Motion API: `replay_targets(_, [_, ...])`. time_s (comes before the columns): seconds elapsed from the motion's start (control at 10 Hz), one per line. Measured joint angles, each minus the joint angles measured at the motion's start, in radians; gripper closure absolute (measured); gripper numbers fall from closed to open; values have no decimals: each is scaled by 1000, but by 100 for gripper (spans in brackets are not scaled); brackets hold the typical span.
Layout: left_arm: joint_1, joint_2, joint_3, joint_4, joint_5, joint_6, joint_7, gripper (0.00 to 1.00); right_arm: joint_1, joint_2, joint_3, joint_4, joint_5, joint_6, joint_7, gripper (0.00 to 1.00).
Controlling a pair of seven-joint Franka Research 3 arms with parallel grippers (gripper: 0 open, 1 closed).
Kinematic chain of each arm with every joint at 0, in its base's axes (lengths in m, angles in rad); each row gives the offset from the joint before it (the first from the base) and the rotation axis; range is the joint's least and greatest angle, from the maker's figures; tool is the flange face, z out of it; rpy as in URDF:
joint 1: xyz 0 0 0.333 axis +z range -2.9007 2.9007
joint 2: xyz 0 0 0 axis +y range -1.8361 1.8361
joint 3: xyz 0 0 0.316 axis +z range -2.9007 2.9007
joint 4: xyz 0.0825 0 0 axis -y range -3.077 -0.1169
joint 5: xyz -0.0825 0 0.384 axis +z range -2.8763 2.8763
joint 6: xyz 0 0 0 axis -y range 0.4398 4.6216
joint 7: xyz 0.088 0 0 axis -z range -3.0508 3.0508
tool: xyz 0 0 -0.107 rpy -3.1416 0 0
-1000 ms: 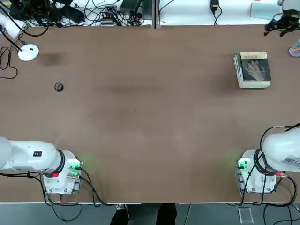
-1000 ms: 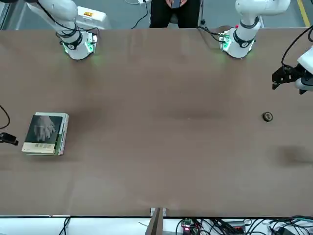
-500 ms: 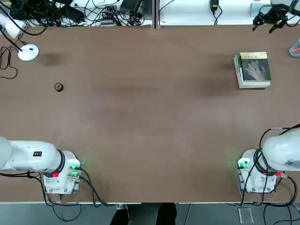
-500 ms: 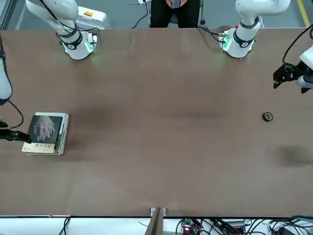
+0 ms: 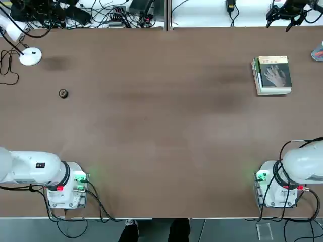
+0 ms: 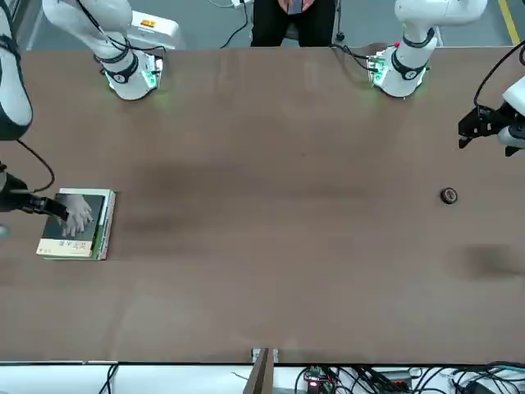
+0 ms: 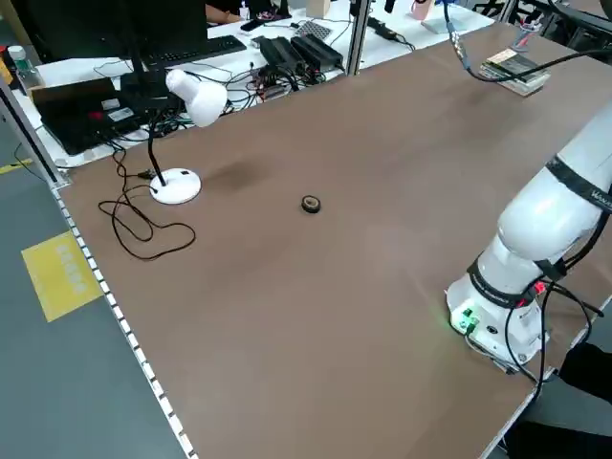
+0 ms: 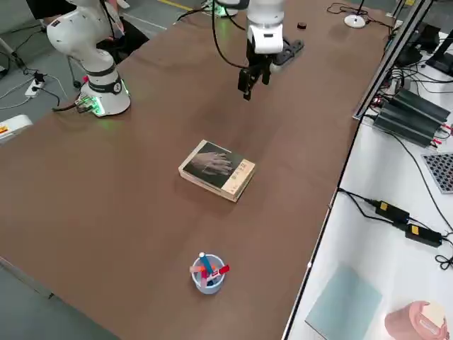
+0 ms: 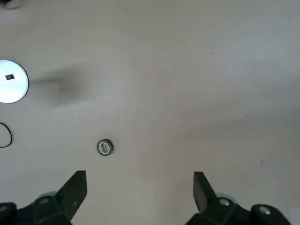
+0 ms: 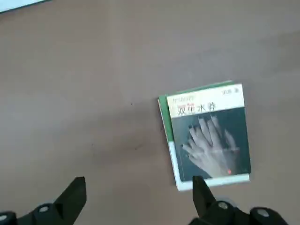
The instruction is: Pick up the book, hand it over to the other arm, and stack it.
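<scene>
The book (image 5: 276,73), a dark cover with a pale hand and a tan title strip, lies on top of a green-and-white book (image 10: 165,117) at the table's far right. It also shows as the book (image 10: 208,136) in the right wrist view and the book (image 8: 216,168) from the right side. My right gripper (image 5: 283,12) hangs open high over the far edge, beyond the stack and apart from it; its fingers (image 10: 199,192) hold nothing. My left gripper (image 6: 478,131) hovers open at the table's left side, high above bare tabletop.
A small dark roll (image 5: 63,93) lies on the left half, near a white desk lamp (image 5: 30,55). A cup of pens (image 8: 207,273) stands at the right edge beside the books. Cables and electronics (image 5: 116,15) lie beyond the far edge. A person (image 6: 287,12) stands between the arm bases.
My right gripper has drifted slightly left along the far edge, still beyond the books. The left arm and the books have stayed put.
</scene>
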Motion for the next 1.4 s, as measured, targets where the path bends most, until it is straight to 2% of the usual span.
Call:
replay_targets(0.4, [0, 0, 0, 0, 0, 0, 0, 0, -4, -78, -12, 3, -3, -81, -35, 0])
replay_targets(0.7, [0, 0, 0, 0, 0, 0, 0, 0, -15, -115, -16, 39, -5, -147, -112, 0])
replay_targets(1.1, [0, 0, 0, 0, 0, 0, 0, 0, -22, -134, -18, 121, -14, -252, -126, 0])
replay_targets(1.4, [0, 0, 0, 0, 0, 0, 0, 0, -20, -133, -16, 138, -15, -282, -93, 0])
